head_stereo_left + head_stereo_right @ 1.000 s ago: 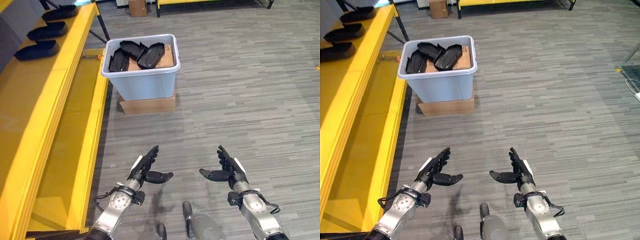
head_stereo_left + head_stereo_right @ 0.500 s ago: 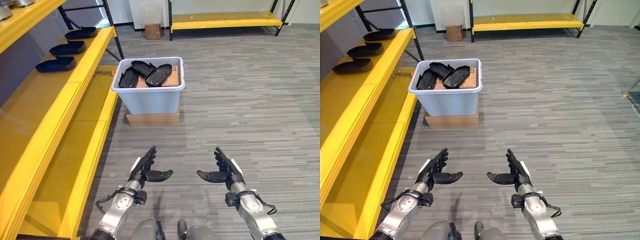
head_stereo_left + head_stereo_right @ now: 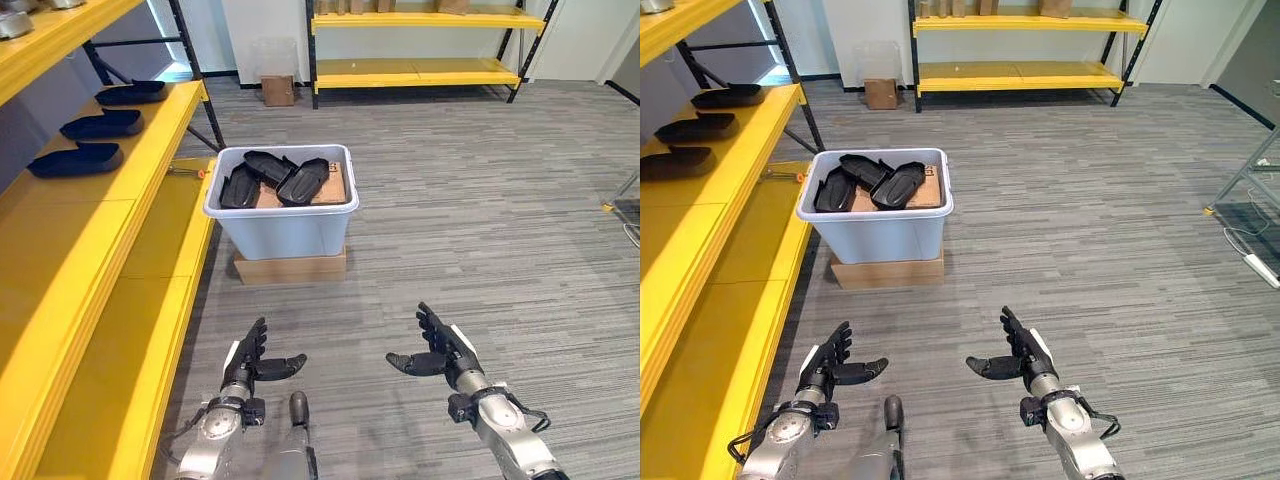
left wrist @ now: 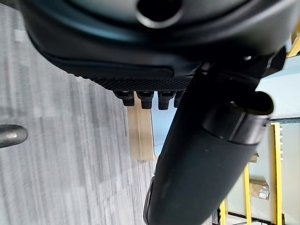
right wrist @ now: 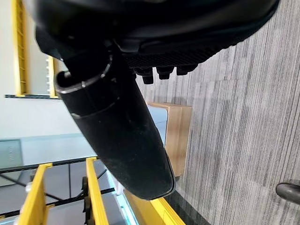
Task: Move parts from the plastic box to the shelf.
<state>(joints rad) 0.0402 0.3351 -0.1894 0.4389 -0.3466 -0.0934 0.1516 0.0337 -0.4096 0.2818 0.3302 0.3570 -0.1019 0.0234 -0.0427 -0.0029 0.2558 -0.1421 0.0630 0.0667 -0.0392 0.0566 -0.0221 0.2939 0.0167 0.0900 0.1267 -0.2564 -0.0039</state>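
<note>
the box [image 3: 282,222] sits in the upper middle of the left eye view, on a flat cardboard slab [image 3: 290,268] that shows past its lower edge. black parts [image 3: 275,180] lie heaped inside, reaching about to the rim; how many is hard to tell from here. the box's left wall stands just beside the yellow shelf [image 3: 95,235], which runs down the whole left side of the frame. three more black parts [image 3: 76,158] rest in a row on the shelf's middle level, at the upper left, well apart from the box. the shelf board nearer the bottom left is bare.

the left hand [image 3: 247,360] hangs at the lower left of centre, fingers straight and spread, thumb out to the side, holding nothing. the right hand [image 3: 440,350] hangs at the lower right of centre in the same open pose, also holding nothing. grey carpet [image 3: 480,230] lies open between the hands and the box and across the whole right half. another yellow rack [image 3: 425,70] stands along the top edge.
</note>
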